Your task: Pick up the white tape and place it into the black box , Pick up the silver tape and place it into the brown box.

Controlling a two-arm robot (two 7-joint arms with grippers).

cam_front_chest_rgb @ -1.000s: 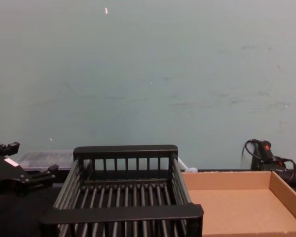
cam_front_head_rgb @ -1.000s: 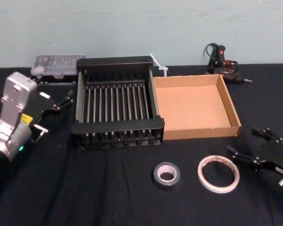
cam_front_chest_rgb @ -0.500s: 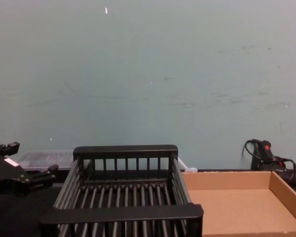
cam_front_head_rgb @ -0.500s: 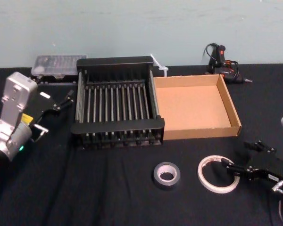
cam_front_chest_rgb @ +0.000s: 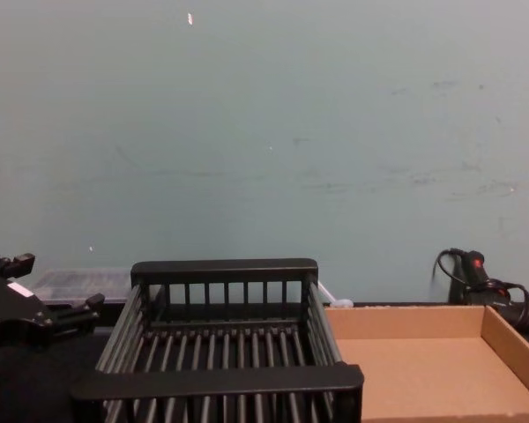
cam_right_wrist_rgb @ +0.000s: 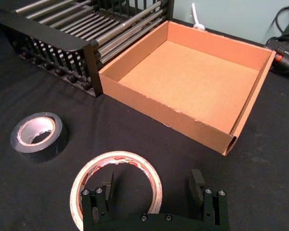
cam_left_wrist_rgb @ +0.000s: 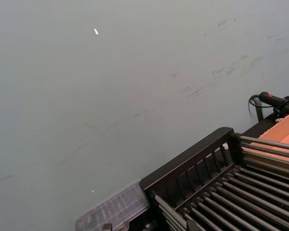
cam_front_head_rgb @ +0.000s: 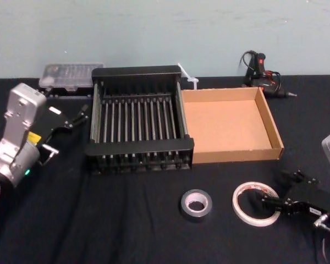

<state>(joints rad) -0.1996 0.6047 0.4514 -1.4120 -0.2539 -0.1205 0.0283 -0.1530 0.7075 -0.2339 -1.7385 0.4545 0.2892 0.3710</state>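
Your right gripper (cam_right_wrist_rgb: 151, 185) stands spread wide astride the white tape (cam_right_wrist_rgb: 118, 156), one finger inside its ring, one outside. Your left gripper (cam_front_head_rgb: 66, 132), also spread, hangs beside the black box (cam_front_head_rgb: 140, 147).

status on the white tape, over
Right pincer open, straddling rim of white tape. Left pincer open, parked beside black box. Silver tape apart, not in the way.

Lower left of frame: surface (cam_front_head_rgb: 99, 220) open, free pass. At centre the black box (cam_front_head_rgb: 140, 148) and brown box (cam_front_head_rgb: 236, 155) touch side by side and form one barrier, tops open. Lower right: narrow gap between silver tape (cam_front_head_rgb: 196, 204) and white tape (cam_front_head_rgb: 247, 212). The right pincer (cam_right_wrist_rgb: 151, 185) is spread across the white tape's rim.
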